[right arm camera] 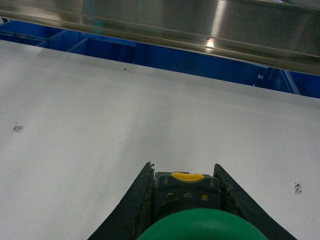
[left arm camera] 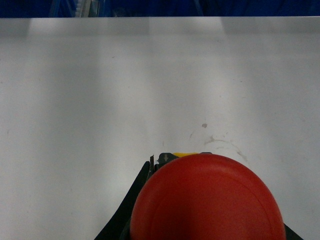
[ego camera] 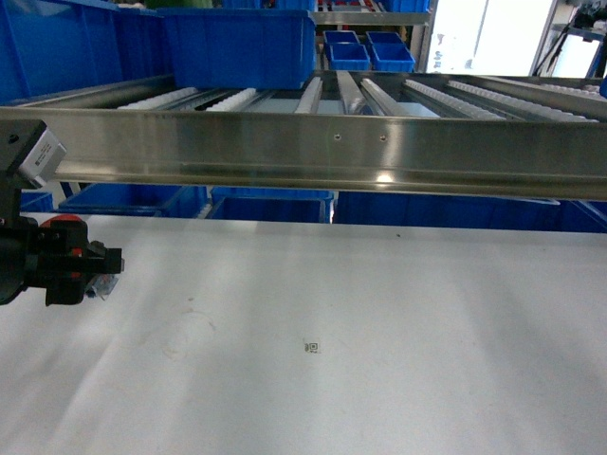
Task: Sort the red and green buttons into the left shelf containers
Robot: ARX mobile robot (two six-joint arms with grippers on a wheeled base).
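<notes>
Your right gripper [right arm camera: 182, 200] is out of the head view; its wrist camera shows it clamped on the green button [right arm camera: 200, 225], cap cropped; your left gripper [ego camera: 81, 265] hovers at the white table's [ego camera: 379, 360] left edge, clamped on the red button [left arm camera: 205, 200]; a large blue bin [ego camera: 242, 43] sits on the roller shelf [ego camera: 313, 142] above.

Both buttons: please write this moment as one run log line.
left gripper: shut on red button | right gripper: shut on green button | above white table | bins: not reached
</notes>
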